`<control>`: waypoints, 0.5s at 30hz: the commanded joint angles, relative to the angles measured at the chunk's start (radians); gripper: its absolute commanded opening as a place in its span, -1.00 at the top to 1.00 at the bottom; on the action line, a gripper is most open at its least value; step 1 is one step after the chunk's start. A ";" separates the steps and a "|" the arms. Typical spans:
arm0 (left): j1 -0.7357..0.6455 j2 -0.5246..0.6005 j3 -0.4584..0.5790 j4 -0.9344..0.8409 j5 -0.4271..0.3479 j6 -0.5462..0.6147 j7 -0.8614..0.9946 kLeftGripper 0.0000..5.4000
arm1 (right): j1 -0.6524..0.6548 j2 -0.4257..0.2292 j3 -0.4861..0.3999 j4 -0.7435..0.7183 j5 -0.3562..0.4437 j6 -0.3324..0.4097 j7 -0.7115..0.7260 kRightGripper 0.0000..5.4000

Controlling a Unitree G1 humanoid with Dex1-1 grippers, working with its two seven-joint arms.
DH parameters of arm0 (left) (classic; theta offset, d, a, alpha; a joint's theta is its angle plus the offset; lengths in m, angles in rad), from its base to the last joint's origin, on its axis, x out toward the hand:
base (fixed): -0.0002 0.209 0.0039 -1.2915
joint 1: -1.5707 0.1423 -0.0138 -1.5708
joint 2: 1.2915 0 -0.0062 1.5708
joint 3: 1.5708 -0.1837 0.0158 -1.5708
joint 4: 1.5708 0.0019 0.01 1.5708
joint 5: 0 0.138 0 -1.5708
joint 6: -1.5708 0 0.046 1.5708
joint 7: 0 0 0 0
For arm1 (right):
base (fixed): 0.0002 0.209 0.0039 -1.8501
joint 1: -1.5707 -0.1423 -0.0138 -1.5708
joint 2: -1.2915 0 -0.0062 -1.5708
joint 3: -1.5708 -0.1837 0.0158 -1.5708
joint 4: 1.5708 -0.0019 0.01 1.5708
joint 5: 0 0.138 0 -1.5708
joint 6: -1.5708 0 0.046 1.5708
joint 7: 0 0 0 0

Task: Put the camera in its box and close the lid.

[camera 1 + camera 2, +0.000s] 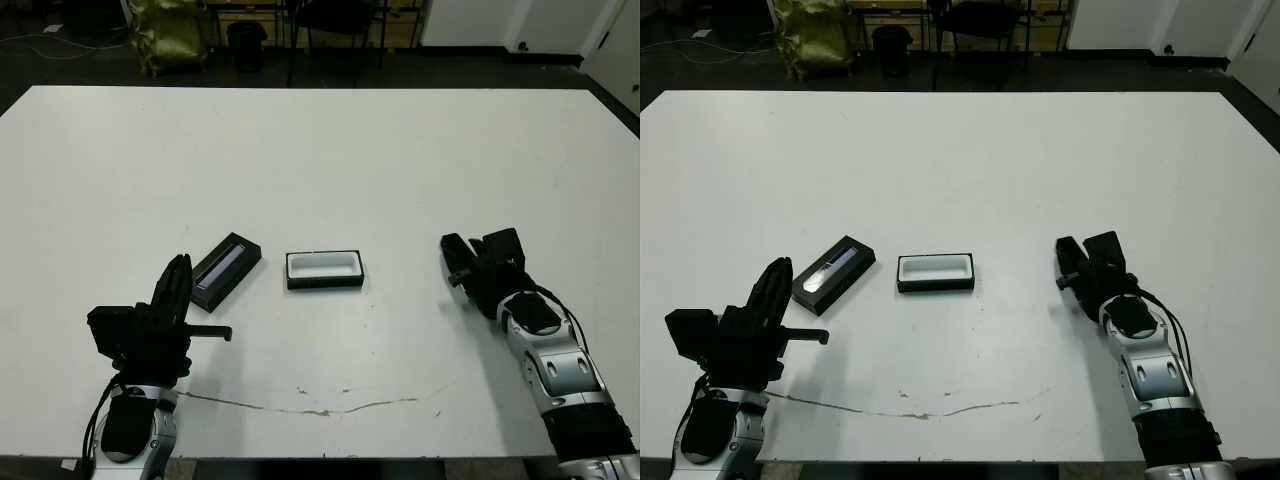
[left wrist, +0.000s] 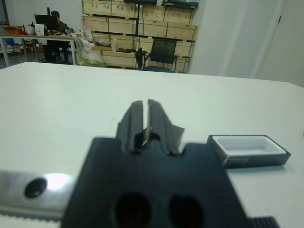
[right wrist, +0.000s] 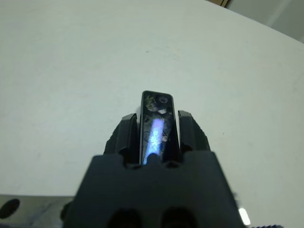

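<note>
Two grippers sit at the near edge of the white worktop [image 1: 330, 150], one at each side. The left gripper [image 2: 142, 114] hovers near the front corner with its fingers pressed nearly together, only a thin slit between them, and nothing in them. The right gripper [image 3: 156, 137] is the busy one: its wrist view shows the camera [image 3: 156, 124] between the two fingers, lying along them with its glossy, bluish face up and its far end sticking out past the fingertips. From the head views the camera itself cannot be made out, since it is lost against the black of the gripper.

A little further in, roughly midway between the two arms, lies the box [image 1: 324, 269], open, its white lining bare and nothing in it. Just to its left, angled and not touching it, lies the lid [image 1: 226, 270], stripe side up, close in front of the left gripper. The right gripper is well apart from the box, off to its right.

As I read it, the right gripper is still closing on the camera and has not lifted it yet. Next the right arm has to lift it, swing left over the box, line the camera's long side up with the tray, lower it and let go. After that the lid still has to be fetched and seated, likely work for the left gripper.

Beyond the worktop are a dark floor, a chair and shelves of cartons.
</note>
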 commanded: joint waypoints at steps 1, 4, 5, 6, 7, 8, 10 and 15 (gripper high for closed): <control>0.023 0.014 0.006 -0.005 0.017 0.036 0.009 1.00 | 0.077 0.035 0.068 0.377 -0.062 0.029 0.021 0.69; 0.024 0.014 0.007 -0.002 0.018 0.043 0.012 1.00 | 0.090 0.031 0.089 0.296 -0.084 0.097 0.011 0.69; 0.026 0.013 0.005 -0.006 0.025 0.051 0.018 1.00 | 0.096 0.025 0.094 0.254 -0.086 0.126 0.018 0.69; 0.028 0.012 0.004 -0.010 0.029 0.057 0.022 1.00 | 0.099 0.021 0.096 0.227 -0.087 0.145 0.023 0.69; 0.030 0.011 0.002 -0.012 0.029 0.060 0.024 1.00 | 0.105 0.022 0.095 0.194 -0.086 0.172 0.022 0.69; 0.032 0.010 0.002 -0.012 0.027 0.058 0.022 1.00 | 0.109 0.026 0.087 0.159 -0.076 0.210 0.021 0.69; 0.034 0.007 0.003 -0.011 0.018 0.062 0.020 1.00 | 0.110 0.027 0.080 0.074 -0.062 0.293 0.022 0.69; 0.033 0.007 0.002 0.001 0.014 0.045 0.013 1.00 | 0.121 -0.011 0.053 -0.155 0.008 0.433 0.080 0.69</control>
